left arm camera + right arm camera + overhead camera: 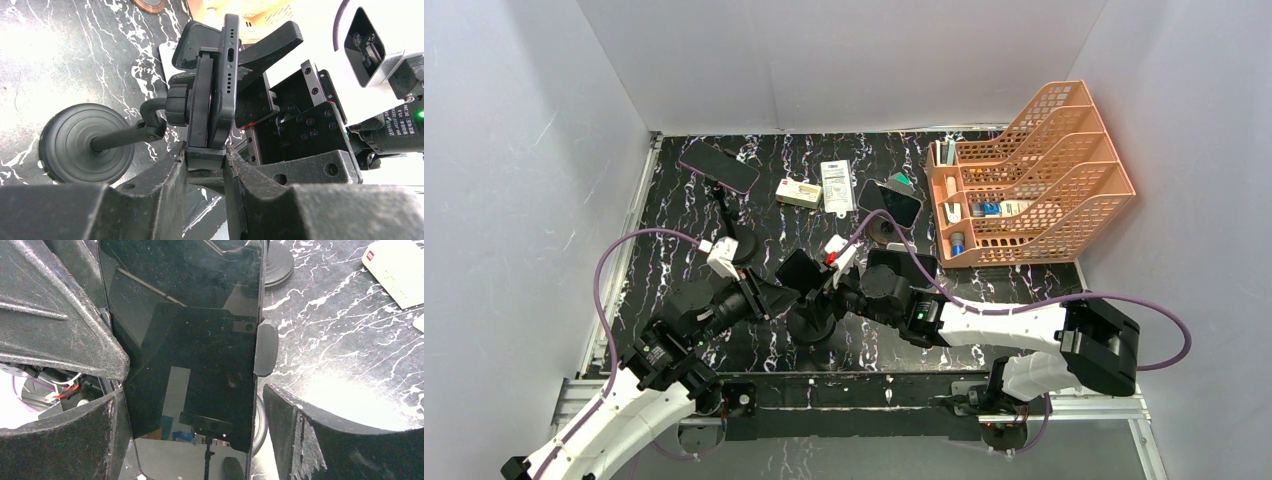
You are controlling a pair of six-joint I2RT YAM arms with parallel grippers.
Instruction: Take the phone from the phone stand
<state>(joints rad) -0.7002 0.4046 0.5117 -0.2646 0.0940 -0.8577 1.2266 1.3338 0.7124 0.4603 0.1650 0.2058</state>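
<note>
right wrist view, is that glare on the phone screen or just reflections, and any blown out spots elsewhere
Right wrist: the phone screen mirrors its surroundings, not washed out; the marble table beside it glares white. Left wrist: table overexposed at upper left, near fingers soft.

Phone (226, 75) boxed in the stand clamp (202, 107), left gripper (206, 161) closed on the clamp foot below the phone, right gripper (192, 405) open around the phone sides, marble table (669, 262) beside the phone, second stand (742, 247) just behind.
</note>
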